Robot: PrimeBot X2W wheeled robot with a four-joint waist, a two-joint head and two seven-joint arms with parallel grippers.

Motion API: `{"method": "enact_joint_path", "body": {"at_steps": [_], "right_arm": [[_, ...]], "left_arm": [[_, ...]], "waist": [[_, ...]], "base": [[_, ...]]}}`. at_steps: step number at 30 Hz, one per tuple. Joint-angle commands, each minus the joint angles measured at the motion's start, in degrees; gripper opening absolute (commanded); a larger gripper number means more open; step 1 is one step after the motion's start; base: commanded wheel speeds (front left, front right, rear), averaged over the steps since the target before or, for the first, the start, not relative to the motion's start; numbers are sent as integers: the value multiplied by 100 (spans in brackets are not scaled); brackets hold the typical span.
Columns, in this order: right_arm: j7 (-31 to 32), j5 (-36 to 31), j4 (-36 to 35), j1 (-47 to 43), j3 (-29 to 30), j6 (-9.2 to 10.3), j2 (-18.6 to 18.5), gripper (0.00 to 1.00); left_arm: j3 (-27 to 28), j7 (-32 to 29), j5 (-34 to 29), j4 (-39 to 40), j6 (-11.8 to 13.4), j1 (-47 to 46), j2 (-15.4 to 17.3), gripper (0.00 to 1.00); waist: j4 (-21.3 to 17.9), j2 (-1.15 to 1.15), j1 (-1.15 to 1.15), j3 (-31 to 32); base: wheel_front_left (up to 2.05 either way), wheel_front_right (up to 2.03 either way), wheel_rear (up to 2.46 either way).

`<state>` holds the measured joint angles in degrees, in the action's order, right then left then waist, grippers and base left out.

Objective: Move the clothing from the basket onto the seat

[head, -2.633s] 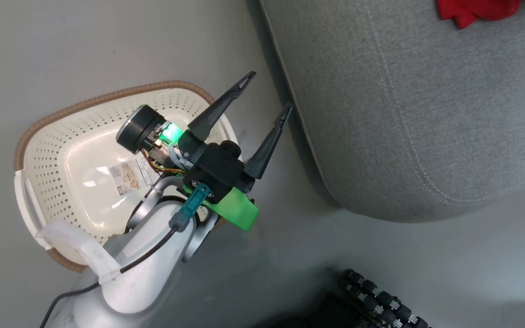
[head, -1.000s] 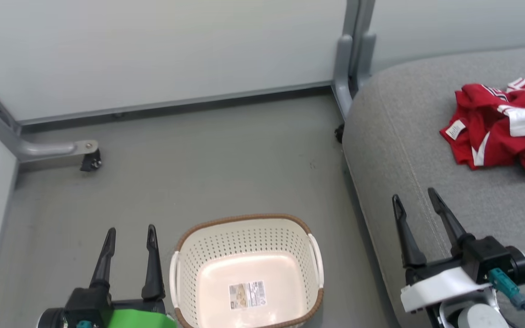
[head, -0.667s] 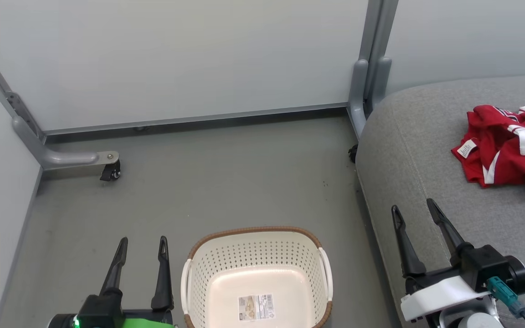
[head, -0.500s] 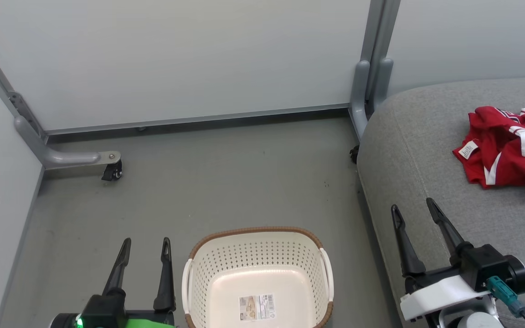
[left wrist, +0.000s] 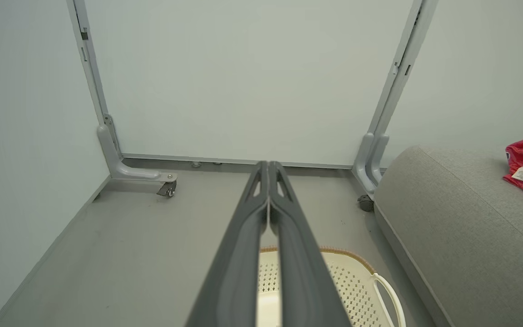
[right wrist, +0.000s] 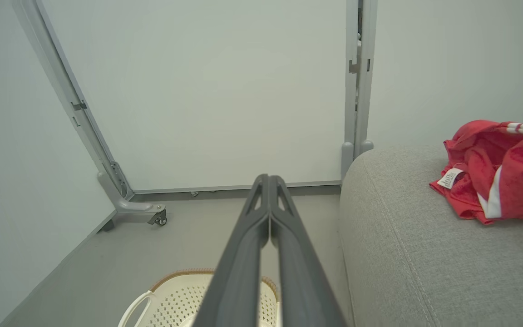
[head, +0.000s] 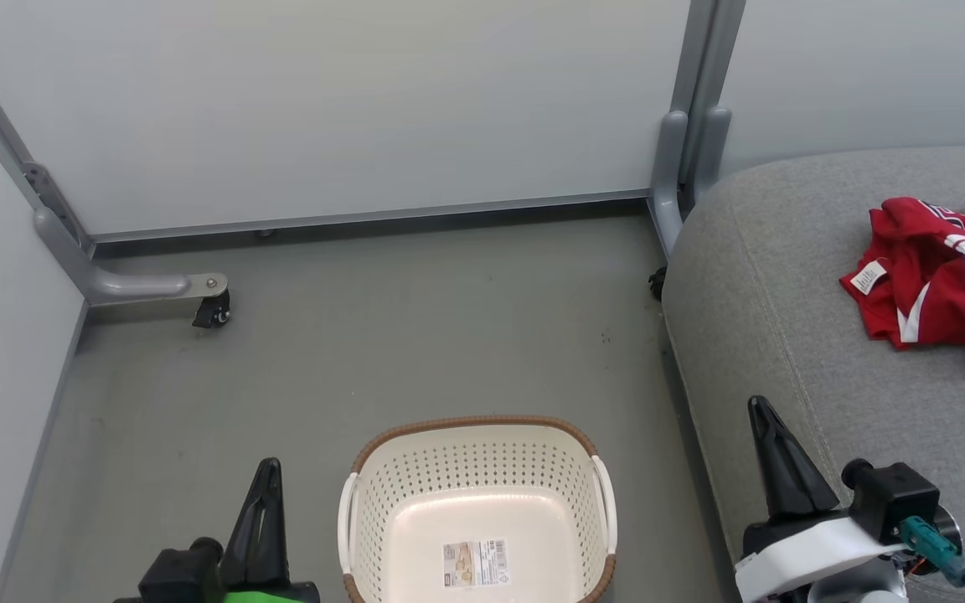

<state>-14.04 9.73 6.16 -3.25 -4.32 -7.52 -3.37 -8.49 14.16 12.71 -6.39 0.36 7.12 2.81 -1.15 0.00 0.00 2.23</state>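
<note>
Left claw (head: 268, 471) clenched | right claw (head: 758, 409) clenched | one clothing (head: 943, 285) on one seat (head: 826, 377) | one basket (head: 470, 421)

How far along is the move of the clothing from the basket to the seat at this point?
Done: the red jersey lies crumpled on the grey seat, and the basket holds nothing but the barcode sticker on its bottom.
In hand: nothing. The left gripper and the right gripper are both shut and empty.
Left: nothing that I can see; the transfer looks complete.
</note>
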Motion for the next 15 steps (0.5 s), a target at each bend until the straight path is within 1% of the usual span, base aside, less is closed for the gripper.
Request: {"method": "enact_joint_path", "body": {"at_steps": [1,15], "right_arm": [[54,325,-61,124,31,0,-45,0],[354,1905,106,303,132,1,-104,0]], "left_arm": [[57,-44,322,56,-38,-94,45,0],[219,-340,1859,-141,-193,-363,127,0]], "waist": [[1,0,0,-3],[15,0,0,-30]], "base": [[0,0,0],[0,0,0]]}}
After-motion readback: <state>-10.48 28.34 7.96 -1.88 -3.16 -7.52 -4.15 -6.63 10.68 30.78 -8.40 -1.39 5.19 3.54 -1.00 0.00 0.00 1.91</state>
